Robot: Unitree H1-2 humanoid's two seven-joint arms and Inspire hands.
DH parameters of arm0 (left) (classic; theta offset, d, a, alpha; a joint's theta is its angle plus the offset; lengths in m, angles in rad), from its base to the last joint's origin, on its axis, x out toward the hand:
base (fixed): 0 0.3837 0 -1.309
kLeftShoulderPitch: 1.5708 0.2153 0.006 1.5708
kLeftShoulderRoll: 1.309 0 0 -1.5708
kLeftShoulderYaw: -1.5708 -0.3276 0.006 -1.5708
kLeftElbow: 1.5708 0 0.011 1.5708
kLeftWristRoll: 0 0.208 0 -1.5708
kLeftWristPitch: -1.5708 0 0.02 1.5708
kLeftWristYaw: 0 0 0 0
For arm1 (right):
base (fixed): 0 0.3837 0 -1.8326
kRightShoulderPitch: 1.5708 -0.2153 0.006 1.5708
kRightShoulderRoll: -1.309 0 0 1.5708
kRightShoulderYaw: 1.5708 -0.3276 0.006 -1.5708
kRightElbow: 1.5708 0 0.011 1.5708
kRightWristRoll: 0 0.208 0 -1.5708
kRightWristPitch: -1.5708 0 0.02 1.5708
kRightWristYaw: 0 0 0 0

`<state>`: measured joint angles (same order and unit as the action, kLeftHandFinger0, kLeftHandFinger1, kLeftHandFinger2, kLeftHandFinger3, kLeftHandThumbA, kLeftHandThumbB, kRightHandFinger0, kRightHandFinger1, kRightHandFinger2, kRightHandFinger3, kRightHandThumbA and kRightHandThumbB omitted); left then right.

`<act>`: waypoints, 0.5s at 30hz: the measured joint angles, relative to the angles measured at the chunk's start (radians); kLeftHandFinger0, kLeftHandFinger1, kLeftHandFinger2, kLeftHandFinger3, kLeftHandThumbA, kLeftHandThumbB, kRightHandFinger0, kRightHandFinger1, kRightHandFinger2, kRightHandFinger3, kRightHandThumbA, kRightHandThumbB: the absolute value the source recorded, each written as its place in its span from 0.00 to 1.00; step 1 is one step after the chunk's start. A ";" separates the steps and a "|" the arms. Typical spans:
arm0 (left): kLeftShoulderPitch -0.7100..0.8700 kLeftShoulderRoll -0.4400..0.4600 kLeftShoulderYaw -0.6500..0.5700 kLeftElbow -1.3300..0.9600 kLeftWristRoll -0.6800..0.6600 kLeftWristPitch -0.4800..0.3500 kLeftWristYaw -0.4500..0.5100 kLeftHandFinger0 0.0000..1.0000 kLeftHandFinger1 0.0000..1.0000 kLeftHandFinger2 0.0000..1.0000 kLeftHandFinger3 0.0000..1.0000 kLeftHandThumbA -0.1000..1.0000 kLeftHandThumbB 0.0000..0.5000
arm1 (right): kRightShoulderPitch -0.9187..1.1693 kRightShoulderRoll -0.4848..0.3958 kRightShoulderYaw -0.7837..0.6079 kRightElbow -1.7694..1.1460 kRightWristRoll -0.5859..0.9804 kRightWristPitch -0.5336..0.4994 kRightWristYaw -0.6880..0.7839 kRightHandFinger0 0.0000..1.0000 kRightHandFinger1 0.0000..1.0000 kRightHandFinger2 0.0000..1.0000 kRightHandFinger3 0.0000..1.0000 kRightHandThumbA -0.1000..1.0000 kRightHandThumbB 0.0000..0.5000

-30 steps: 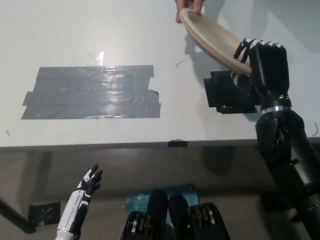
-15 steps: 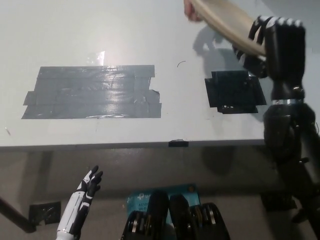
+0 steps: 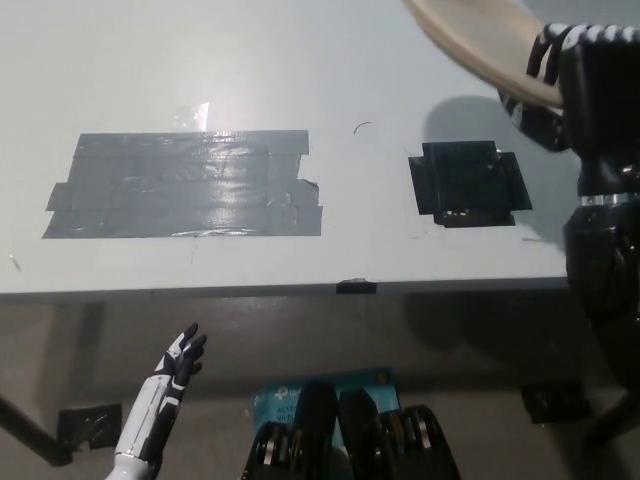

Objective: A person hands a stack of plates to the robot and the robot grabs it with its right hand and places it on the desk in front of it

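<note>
The right hand (image 3: pixel 588 85) is rising into the frame's upper right corner, and the person's hand is gone. It is clamping the rim of the stack of plates (image 3: pixel 470 35), holding it tilted above the table (image 3: pixel 250 70), apparently bearing it alone. The left hand (image 3: pixel 178 362) is resting at lower left, fingers spread.

Your right robot hand (image 3: pixel 585 75) grips the stack of plates (image 3: pixel 470 35) by its near rim at top right, tilted above the bench (image 3: pixel 250 60) (its far end is cut off). Below it lies a black tape patch (image 3: pixel 468 183), with a grey tape patch (image 3: pixel 185 185) further left. Your left robot hand (image 3: pixel 180 362) rests at lower left, fingers apart.
</note>
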<state>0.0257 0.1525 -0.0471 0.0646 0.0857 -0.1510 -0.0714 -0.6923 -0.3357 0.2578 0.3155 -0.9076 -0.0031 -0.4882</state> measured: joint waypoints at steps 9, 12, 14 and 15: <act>-0.013 0.003 0.000 0.000 0.002 0.000 -0.003 1.00 1.00 1.00 1.00 1.00 0.48 | 0.002 -0.006 0.118 0.303 -0.033 -0.021 -0.014 0.00 0.00 0.04 0.02 0.65 0.05; -0.014 0.003 0.000 0.000 0.002 0.000 -0.003 1.00 1.00 1.00 1.00 1.00 0.47 | -0.001 -0.007 0.142 0.359 -0.038 -0.036 -0.042 0.00 0.00 0.04 0.02 0.65 0.04; -0.014 0.004 0.000 0.000 0.002 0.000 -0.006 1.00 1.00 1.00 1.00 1.00 0.46 | -0.012 -0.007 0.150 0.385 -0.041 -0.045 -0.060 0.00 0.00 0.07 0.03 0.64 0.03; -0.015 0.004 0.000 0.000 0.002 0.000 -0.006 1.00 1.00 1.00 1.00 1.00 0.46 | -0.013 -0.007 0.151 0.387 -0.042 -0.045 -0.062 0.00 0.00 0.10 0.05 0.65 0.08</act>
<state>0.0111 0.1560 -0.0472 0.0648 0.0872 -0.1507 -0.0772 -0.7052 -0.3423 0.4093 0.7027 -0.9491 -0.0485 -0.5500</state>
